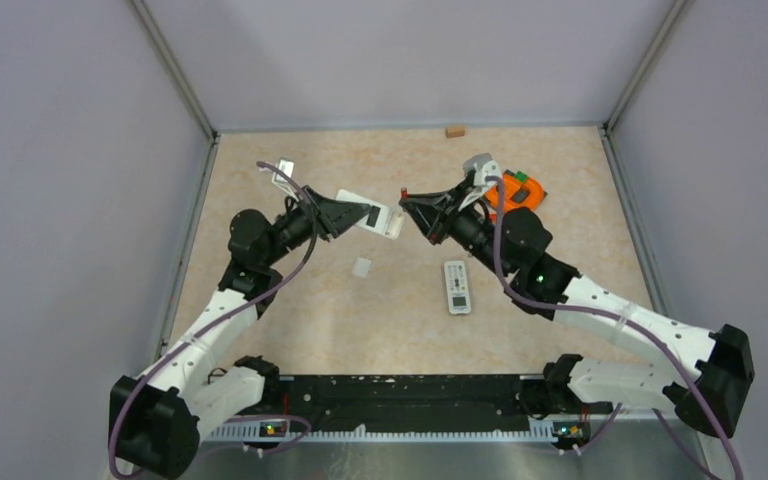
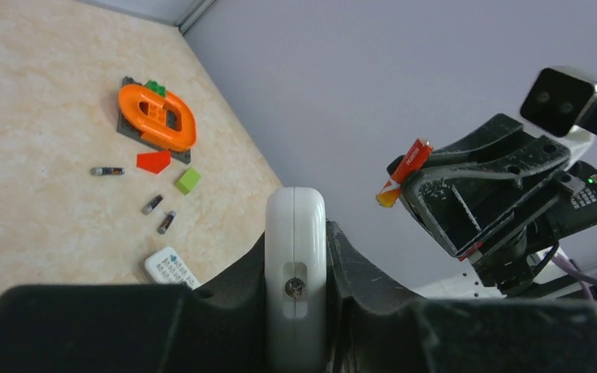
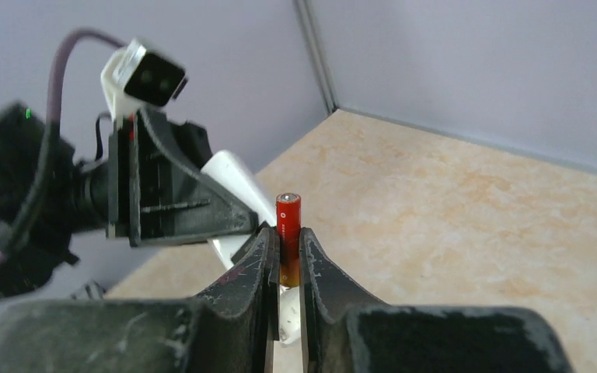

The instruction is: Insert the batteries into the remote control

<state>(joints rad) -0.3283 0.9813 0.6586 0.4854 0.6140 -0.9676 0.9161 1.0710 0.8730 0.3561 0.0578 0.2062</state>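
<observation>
Top external view first: you've got both arms held up nose to nose over the table (image 1: 400,330). Your left gripper (image 1: 360,212) is clamped on the white remote (image 1: 388,225). The right gripper (image 1: 407,200) sits just past the remote's far end, close, though I can't tell if they touch. A second remote (image 1: 457,287) lies on the table below and behind the right gripper. A small white piece (image 1: 361,267), maybe the battery cover, sits under the left one.

Left wrist view: the remote is pinched edge-on between the fingers (image 2: 354,268). Ahead and to the right, the right gripper carries a red battery (image 2: 406,171) poking out past its tips. The spare batteries (image 2: 152,203) lie on the table ahead-left, near an orange ring (image 2: 157,116).

Right wrist view: the jaws are squeezed on the red battery's lower half, top end free, with the remote just beyond it.

So I'd say you're at inserting the first cell. The top view shows the open bay at the remote's far end, so you'll want it turned toward the battery and the cell lined up along it. There's plenty of air to the walls (image 1: 80,200). The tight spot is finger against finger at the remote.
</observation>
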